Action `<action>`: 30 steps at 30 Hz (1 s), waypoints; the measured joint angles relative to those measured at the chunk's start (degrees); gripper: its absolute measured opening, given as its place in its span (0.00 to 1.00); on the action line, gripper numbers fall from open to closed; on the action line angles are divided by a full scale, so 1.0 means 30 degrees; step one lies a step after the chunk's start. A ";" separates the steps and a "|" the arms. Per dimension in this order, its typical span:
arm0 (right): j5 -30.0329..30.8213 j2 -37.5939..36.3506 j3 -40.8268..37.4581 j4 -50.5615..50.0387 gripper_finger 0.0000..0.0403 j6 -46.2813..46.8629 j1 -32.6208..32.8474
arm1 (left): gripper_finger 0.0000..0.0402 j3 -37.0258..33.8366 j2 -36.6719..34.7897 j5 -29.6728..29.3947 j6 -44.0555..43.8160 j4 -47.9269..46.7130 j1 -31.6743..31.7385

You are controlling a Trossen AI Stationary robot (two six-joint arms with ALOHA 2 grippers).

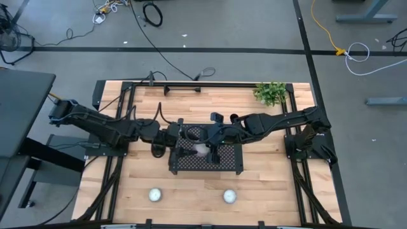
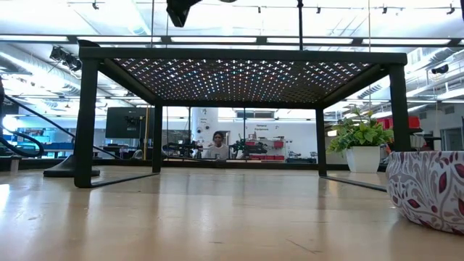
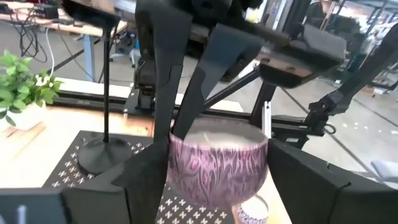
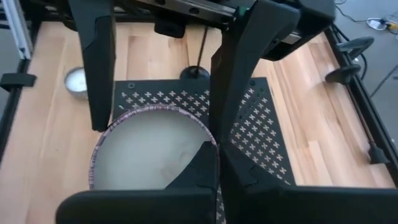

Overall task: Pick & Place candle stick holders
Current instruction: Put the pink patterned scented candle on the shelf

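A purple patterned candle bowl (image 3: 217, 168) with white wax (image 4: 149, 155) is over the black perforated tray (image 1: 226, 166), between both grippers. My left gripper (image 3: 217, 186) has a finger on each side of the bowl. My right gripper (image 4: 217, 165) is shut on its rim. One black candle stick holder (image 3: 104, 93), a thin stem on a round base (image 3: 98, 155), stands on the tray's far part; another stands on the table just past the tray's left edge. The other holders I cannot make out. My left gripper has the candle bowl between its two fingers, which lie against opposite sides of its wall (image 3: 177, 171), coming level from the table's left. Whether the bowl rests on the tray or hangs just above it, I cannot tell. My right gripper pinches the bowl's rim (image 4: 210, 144), one finger inside over the wax and one outside. The fingers (image 3: 186, 106) slant down from the table's right. The bowl stays upright.
The tray stands on four legs (image 2: 87, 123) at mid table. Two more candles (image 1: 154, 194) (image 1: 229, 196) sit near the near edge; one shows in the low view (image 2: 428, 190). A potted plant (image 1: 271, 93) stands at the far right. A person (image 2: 217, 141) is in the room behind.
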 joint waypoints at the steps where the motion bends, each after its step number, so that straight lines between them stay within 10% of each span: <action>1: 0.0071 0.0000 0.0000 -0.0053 0.00 0.0000 0.0000 | 0.70 0.0000 0.0013 0.0014 -0.0013 -0.0142 0.0000; 30: -0.0283 0.0123 0.0087 0.0772 0.00 -0.0029 -0.0014 | 0.78 -0.0087 0.0123 0.0960 -0.0091 0.0433 0.0444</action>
